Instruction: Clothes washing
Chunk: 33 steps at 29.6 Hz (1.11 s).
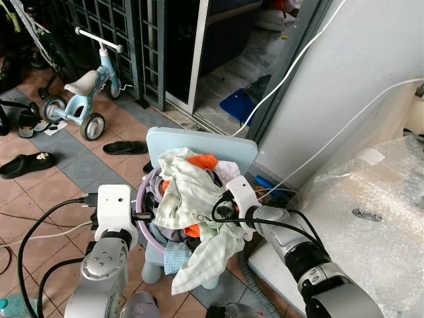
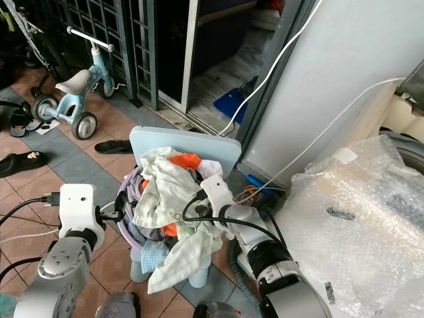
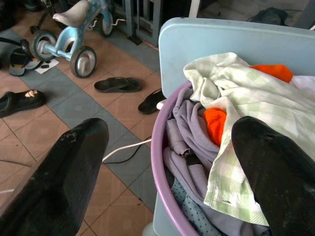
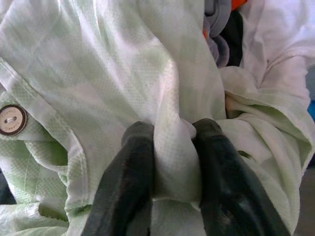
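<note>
Your right gripper [image 4: 172, 147] is clenched on a fold of the pale green checked shirt [image 1: 192, 192], its two black fingers [image 4: 125, 182] pinching the cloth between them, with a brown button [image 4: 11, 119] on the shirt's edge close by. The shirt lies on top of a heap of laundry in the purple basin [image 3: 162, 162], and one end of it hangs over the near rim toward the floor. Under it you can see an orange garment [image 1: 204, 161], a lilac-grey piece [image 3: 184, 137] and something white [image 1: 225, 169] at the far right of the pile.

The basin sits on a light blue plastic chair [image 1: 199, 142], whose backrest rises on the far side of the load. Your left gripper [image 3: 167, 172] is released, its fingers [image 3: 64, 182] spread wide, one outside the basin's left rim and the other over the clothes.

To the right of the chair, a surface covered in bubble wrap [image 1: 371, 212] stands beside a grey wall [image 1: 358, 73], with white cables [image 1: 298, 59] running down across it. On the tiled floor [image 1: 73, 172] to the far left stands a small light blue tricycle [image 1: 83, 89], with black sandals [image 1: 126, 147] scattered near it. Black cables [image 1: 40, 225] trail from your left arm across the tiles.
</note>
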{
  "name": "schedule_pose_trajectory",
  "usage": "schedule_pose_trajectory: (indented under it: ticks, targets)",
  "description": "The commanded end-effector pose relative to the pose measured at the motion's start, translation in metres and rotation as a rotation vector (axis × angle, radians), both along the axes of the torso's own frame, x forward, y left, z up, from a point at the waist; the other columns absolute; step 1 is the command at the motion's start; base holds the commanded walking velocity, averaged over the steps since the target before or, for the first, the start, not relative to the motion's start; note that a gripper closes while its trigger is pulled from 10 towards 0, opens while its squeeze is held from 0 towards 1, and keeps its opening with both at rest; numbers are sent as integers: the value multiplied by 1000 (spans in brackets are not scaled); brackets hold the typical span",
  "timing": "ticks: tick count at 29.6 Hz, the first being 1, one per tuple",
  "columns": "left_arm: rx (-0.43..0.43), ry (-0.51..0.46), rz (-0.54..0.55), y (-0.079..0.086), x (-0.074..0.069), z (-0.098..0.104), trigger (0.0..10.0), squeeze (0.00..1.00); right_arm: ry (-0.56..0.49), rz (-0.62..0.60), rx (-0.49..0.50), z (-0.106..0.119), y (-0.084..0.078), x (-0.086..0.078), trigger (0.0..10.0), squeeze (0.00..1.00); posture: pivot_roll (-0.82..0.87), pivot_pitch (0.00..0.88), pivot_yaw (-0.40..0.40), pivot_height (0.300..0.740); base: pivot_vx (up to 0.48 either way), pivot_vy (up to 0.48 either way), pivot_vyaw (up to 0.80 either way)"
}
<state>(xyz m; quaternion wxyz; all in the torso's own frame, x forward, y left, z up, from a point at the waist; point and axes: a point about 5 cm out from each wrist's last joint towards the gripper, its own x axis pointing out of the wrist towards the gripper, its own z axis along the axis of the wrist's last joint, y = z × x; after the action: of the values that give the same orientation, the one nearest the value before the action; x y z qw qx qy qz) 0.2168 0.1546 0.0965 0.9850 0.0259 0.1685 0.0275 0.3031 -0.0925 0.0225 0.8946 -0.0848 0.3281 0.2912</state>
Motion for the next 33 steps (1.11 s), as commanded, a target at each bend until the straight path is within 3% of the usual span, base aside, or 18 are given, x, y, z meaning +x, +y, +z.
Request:
schedule_pose_trajectory:
  ticks: [1, 9, 15, 19, 23, 27, 31, 32, 33]
  targets:
    - [4, -6, -8, -4, 2, 0, 10000, 0, 10, -26, -9, 0, -9, 2, 0, 0, 122, 16, -157, 740, 0, 0, 0]
    - [-4, -19, -29, -9, 10, 0, 10000, 0, -12, -81, 45, 9, -14, 8, 0, 0, 103, 0, -149, 740, 0, 0, 0]
    - [-5, -39, -47, -11, 16, 1, 10000, 0, -72, -107, 155, 27, -13, 15, 0, 0, 87, 0, -139, 740, 0, 0, 0]
    - [16, -77, -68, -11, 21, 5, 10000, 0, -263, -142, 321, 66, -14, 22, 0, 0, 71, 0, -126, 740, 0, 0, 0]
    - [12, -84, -71, -11, 25, 4, 10000, 0, -420, -209, 439, 99, -23, 17, 0, 0, 59, 0, -116, 740, 0, 0, 0]
    - [8, -93, -88, -14, 29, 4, 10000, 0, -521, -247, 461, 116, -31, 6, 0, 0, 46, 0, -105, 740, 0, 0, 0]
    - [6, -101, -101, -16, 34, 4, 10000, 0, -544, -301, 469, 121, -35, 3, 0, 0, 25, 0, -88, 740, 0, 0, 0]
    - [5, -103, -105, -17, 35, 4, 10000, 0, -554, -306, 467, 123, -36, 3, 6314, 0, 22, 0, -84, 740, 0, 0, -575]
    - [5, -105, -108, -17, 36, 4, 10000, 0, -562, -310, 466, 124, -37, 4, 9294, 0, 18, 0, -79, 740, 0, 0, -669]
